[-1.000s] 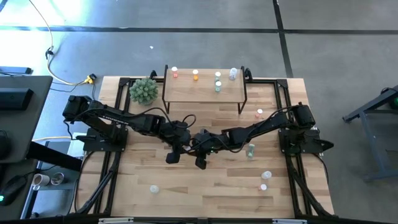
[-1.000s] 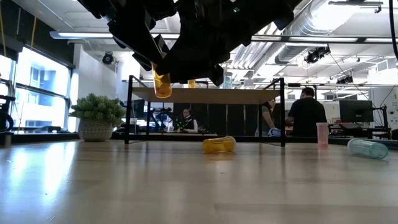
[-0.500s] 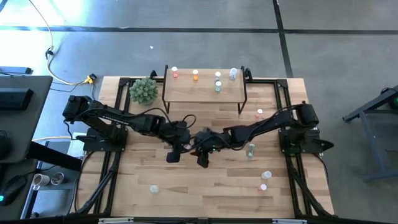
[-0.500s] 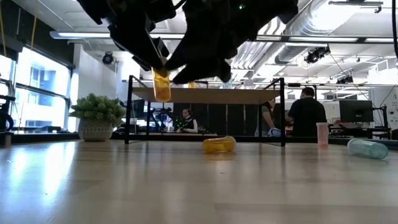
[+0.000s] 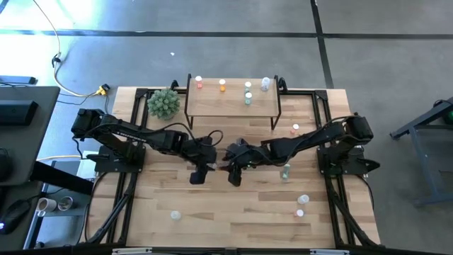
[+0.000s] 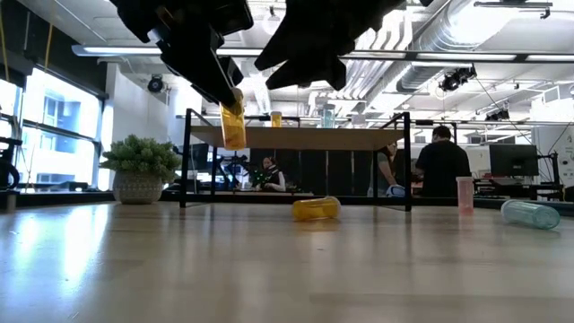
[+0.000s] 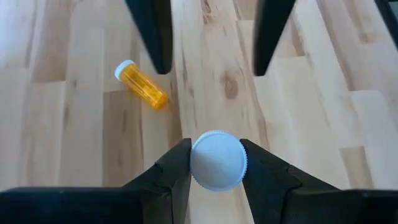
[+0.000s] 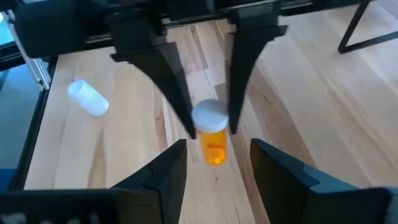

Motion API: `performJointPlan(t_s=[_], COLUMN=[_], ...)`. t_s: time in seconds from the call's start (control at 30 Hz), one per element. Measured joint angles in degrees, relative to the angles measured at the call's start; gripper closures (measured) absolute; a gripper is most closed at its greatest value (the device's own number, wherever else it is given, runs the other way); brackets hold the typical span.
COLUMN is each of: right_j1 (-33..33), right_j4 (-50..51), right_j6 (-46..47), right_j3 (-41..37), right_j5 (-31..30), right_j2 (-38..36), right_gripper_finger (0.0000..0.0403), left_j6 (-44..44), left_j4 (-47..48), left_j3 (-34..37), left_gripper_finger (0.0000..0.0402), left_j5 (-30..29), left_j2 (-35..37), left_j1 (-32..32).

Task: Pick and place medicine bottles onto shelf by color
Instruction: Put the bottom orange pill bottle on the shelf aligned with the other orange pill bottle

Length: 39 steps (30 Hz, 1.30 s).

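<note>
the left end effector point(image 6: 231, 94) pinches an upright orange bottle point(image 6: 233, 124) above mid-table, the shelf point(image 5: 231, 103) lying to its far side, while the right end effector point(image 8: 211, 163), fingers spread and empty, hangs just to its right.

Grey concrete floor point(image 5: 212, 42) surrounds the wooden table point(image 5: 212, 205). Beyond it, bright windows point(image 6: 54, 126) light one side, ceiling ducts point(image 6: 466, 36) run overhead, and a seated person point(image 6: 439, 161) faces monitors.
</note>
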<state>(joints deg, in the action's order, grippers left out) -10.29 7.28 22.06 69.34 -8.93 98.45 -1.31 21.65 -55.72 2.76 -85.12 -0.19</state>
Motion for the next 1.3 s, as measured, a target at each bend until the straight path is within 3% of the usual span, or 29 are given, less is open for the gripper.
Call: performJointPlan(t_s=[0.23, 0.47, 0.87, 1.07, 1.3], right_j1=[-0.03, -0.11, 0.03, 1.3, 1.41], right_j4=[3.35, 10.54, 13.94, 16.74, 17.8], right_j6=[0.15, 0.39, -3.15, -3.1, -3.1], right_j3=[0.0, 0.0, 0.0, 0.0, 0.0], right_j5=[0.01, -2.35, -13.75, -14.88, -15.04], right_j2=[-1.32, -6.18, -18.35, -23.98, -25.62], right_gripper_finger=[0.0238, 0.0238, 0.0238, 0.0238, 0.0238], left_j6=[0.85, 5.8, 10.09, 12.53, 13.92], left_j4=[0.74, 12.1, 20.53, 23.6, 25.54], left_j3=[-0.31, -9.33, -19.5, -24.65, -33.11], left_gripper_finger=[0.0286, 0.0286, 0.0286, 0.0286, 0.0286], left_j5=[-2.46, -8.09, -8.36, -8.44, -8.56], left_j2=[0.0, 0.04, 0.04, 0.03, -0.68], left_j1=[1.37, 4.62, 14.26, 18.99, 25.51])
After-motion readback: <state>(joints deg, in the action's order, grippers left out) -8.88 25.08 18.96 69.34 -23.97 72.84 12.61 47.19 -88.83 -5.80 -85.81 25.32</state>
